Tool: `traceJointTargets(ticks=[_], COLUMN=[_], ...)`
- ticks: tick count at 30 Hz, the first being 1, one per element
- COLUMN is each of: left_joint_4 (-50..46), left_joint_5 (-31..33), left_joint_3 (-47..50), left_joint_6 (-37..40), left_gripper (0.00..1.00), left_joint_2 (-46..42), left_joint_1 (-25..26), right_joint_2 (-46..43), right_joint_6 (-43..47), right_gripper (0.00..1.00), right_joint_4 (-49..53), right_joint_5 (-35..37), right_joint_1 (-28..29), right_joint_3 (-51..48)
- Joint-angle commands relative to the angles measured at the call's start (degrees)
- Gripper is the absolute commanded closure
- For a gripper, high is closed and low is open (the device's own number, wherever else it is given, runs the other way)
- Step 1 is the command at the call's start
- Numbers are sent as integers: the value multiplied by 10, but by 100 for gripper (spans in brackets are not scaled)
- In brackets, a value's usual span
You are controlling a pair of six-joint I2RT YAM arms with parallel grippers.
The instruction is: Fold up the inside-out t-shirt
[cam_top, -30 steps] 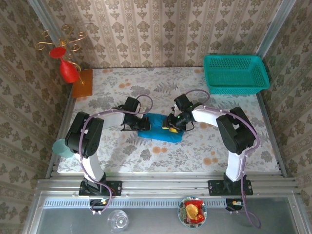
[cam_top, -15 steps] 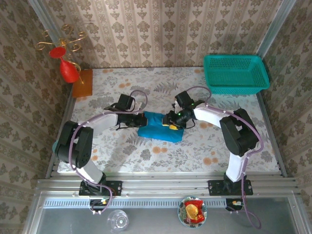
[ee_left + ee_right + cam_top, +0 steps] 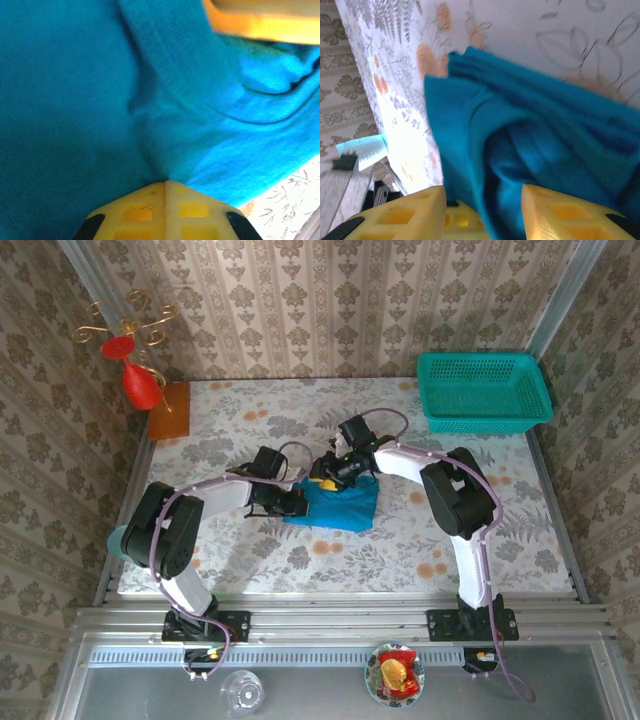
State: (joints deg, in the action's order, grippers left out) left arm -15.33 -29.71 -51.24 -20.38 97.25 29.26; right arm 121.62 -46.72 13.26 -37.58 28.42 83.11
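Inside-out t-shirt (image 3: 345,508): bunched into a small blue heap mid-counter (image 3: 420,540), btwn the two arms, well apart from teal basket (image 3: 485,423) at far right corner. Left jaws are closed tight on a pinch of cloth at heap's left edge; creases fan out from the tips in left wrist view. Right jaws stand part open at heap's far edge w/ a fold of cloth btwn them; can't tell if they press it.

Handling, my read: thin knit, v. light, fully limp. It'll sag and drag and won't hold shape when lifted. Not fragile, not slippery, but layers cling, so a pinch may catch 2 layers instead of 1.

Best holds are the stitched edges, e.g. ribbed band (image 3: 180,85) (prob. neckline), shoulder seams, hem corners: firmer, less stretch. Needs 2 holds well apart to spread flat before any fold. Grabbing mid-heap would only lift a lump.
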Motion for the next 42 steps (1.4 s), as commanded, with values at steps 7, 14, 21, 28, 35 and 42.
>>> traceJointTargets(ticks=[7, 14, 21, 28, 35, 42], left_joint_4=[-5, -1, -28, -47, -22, -27], left_joint_5=[11, -9, -12, -26, 6, 6], left_joint_3=[20, -16, -116, -202, -237, -232], left_joint_6=[12, -11, -9, 8, -3, -4], left_gripper=[100, 100, 100, 100, 100, 100], left_joint_2=[11, -18, 0, 105, 198, 199], left_joint_1=[0, -1, -12, -28, -50, -62], right_joint_2=[51, -41, -132, -147, -44, -57], right_joint_6=[-4, 27, 38, 29, 27, 30], right_gripper=[56, 56, 55, 55, 55, 57], right_joint_4=[-31, 35, 81, 35, 0, 19], right_joint_5=[9, 10, 23, 6, -2, 5], right_joint_1=[-39, -40, -47, -62, -65, -66], right_joint_3=[55, 44, -53, -128, -109, -99])
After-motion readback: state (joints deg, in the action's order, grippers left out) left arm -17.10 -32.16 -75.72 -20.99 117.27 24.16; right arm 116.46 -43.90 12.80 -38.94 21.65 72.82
